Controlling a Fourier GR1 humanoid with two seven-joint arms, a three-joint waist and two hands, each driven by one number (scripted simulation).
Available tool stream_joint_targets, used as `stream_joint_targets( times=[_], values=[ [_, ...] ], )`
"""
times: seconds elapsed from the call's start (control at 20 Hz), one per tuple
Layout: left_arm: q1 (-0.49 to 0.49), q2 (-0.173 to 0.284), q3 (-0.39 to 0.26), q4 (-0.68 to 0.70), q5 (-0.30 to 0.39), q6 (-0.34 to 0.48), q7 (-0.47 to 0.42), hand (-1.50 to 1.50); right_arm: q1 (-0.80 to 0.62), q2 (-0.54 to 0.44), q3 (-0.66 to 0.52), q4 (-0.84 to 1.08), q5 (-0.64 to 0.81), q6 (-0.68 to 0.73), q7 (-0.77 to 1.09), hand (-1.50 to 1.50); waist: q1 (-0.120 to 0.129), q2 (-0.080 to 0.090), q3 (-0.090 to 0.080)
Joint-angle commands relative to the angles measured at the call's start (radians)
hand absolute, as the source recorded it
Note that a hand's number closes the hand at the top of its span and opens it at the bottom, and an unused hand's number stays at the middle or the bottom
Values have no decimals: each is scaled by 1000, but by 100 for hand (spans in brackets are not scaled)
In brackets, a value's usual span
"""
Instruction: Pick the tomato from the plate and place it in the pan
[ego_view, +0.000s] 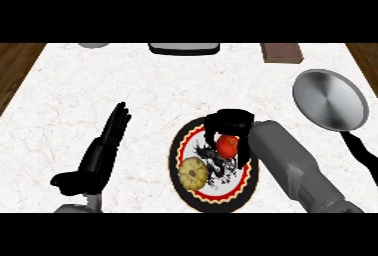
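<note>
Right hand (230, 124) curled over tomato (228, 145), seemingly gripping | on plate (179, 150) | left hand (111, 135) straight-fingered

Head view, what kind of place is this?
Likely a kitchen counter: a marble-look counter top, a steel pan, and a plate with a tomato and a small pumpkin.

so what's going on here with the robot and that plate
The robot's right hand is curled around a tomato that still sits over the patterned plate, next to a small yellow pumpkin. The left hand rests open on the counter, fingers straight, holding nothing. The pan sits to the right of the plate with nothing in it, so the tomato has not yet been moved there.
</note>
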Motion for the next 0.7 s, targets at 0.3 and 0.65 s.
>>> stream_joint_targets(
  times=[0.3,0.65],
  values=[
    [31,7,46,14,2,31,2,0,5,-132,-323,86,-157,-271,635,150,-112,-24,-2],
    [31,-1,38,26,3,24,-5,0,-105,-80,-375,-44,-127,-617,1049,150,-97,-31,-1]
  ],
)
